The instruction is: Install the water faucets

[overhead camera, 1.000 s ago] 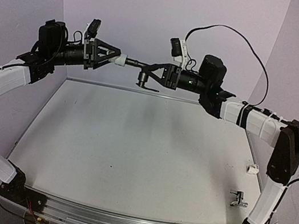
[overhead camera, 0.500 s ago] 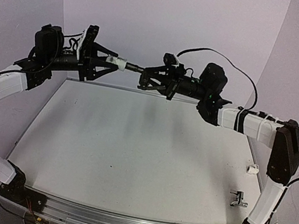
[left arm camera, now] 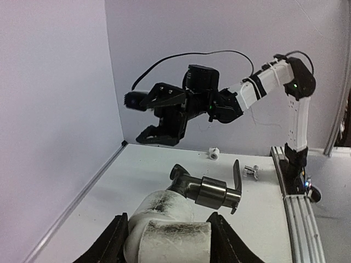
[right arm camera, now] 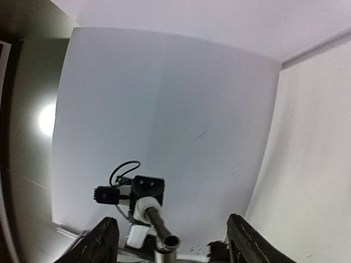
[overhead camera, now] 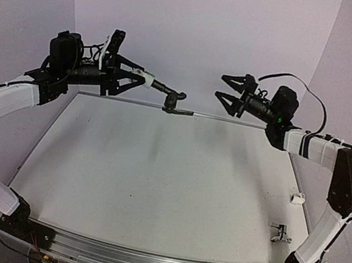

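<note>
The dark faucet (overhead camera: 174, 96) juts from a white fitting (overhead camera: 145, 80), raised above the far edge of the table (overhead camera: 152, 189). The silver faucet (overhead camera: 279, 233) lies near its right edge.

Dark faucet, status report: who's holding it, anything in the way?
Left gripper shut on white fitting, dark faucet sticking out its end. Right gripper open, empty, apart. Silver faucet on table, untouched. Only dark faucet between grippers.

Right wrist view's bottom edge crops dark faucet (right arm camera: 159, 227); silver faucet (overhead camera: 279, 233) indistinct.
</note>
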